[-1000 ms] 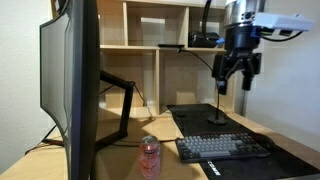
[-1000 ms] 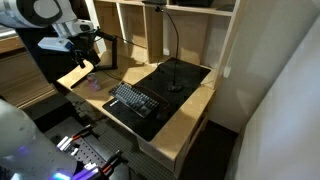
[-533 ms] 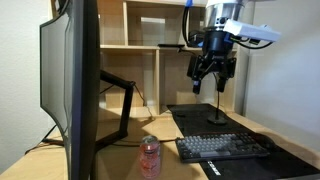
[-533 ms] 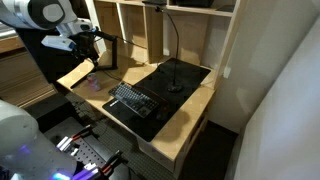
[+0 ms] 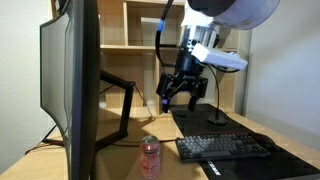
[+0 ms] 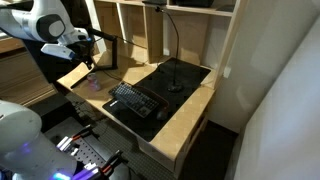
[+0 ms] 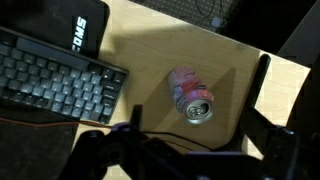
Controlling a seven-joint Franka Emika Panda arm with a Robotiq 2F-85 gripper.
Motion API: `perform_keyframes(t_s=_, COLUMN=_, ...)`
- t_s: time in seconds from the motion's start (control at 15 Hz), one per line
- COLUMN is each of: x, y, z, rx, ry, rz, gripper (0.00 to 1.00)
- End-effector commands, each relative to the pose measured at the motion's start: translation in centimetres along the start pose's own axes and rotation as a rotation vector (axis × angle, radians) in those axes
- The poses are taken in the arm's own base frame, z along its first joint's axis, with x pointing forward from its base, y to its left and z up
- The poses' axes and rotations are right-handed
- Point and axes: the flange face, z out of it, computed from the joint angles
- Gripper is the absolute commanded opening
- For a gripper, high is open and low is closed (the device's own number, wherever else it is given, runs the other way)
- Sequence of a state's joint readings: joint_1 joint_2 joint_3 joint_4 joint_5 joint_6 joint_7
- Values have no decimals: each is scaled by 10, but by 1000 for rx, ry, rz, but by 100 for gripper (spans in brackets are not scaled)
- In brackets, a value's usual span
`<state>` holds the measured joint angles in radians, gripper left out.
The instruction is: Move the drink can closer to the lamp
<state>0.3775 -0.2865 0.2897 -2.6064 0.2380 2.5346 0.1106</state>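
Observation:
The drink can [image 5: 150, 157] is small and pink-red with a silvery top. It stands on the wooden desk in front of the monitor, left of the keyboard. The wrist view shows it from above [image 7: 190, 95], between my two fingers and well below them. My gripper [image 5: 182, 96] is open and empty, hanging above and to the right of the can. In an exterior view it [image 6: 88, 52] is over the desk's left end. The lamp [image 5: 217, 119] is a thin black gooseneck with a round base on the black mat, behind the keyboard. Its neck shows in an exterior view [image 6: 172, 50].
A large black monitor [image 5: 72, 85] on a black arm [image 5: 122, 100] stands close to the can. A black keyboard [image 5: 224, 147] lies on a black desk mat [image 6: 165, 80]. It also shows in the wrist view [image 7: 55, 80]. Wooden shelves [image 5: 140, 45] back the desk.
My gripper has moved from above the lamp leftward and downward, towards the space above the can. The can, lamp and keyboard have not moved.

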Motion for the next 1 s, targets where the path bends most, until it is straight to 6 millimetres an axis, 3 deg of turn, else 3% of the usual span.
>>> perform_keyframes(t_s=0.0, x=3, y=-4, z=8, rx=9, ry=-14, rz=-2, gripper=100)
perform_keyframes(t_s=0.27, x=9, y=-5, z=21, rx=15, ry=-37, rz=1, gripper=100)
perform_keyframes(t_s=0.4, x=15, y=-10, z=26, rx=76, ry=-23, rz=85, gripper=100)
perform_keyframes(t_s=0.73, x=27, y=-6, z=20, rx=147, ry=-67, rz=369, gripper=100)
perform_keyframes(t_s=0.8, x=19, y=-7, z=18, rx=119, ry=-37, rz=292, gripper=100)
perform_keyframes(t_s=0.93, x=22, y=-7, z=17, rx=131, ry=-44, rz=338, gripper=100)
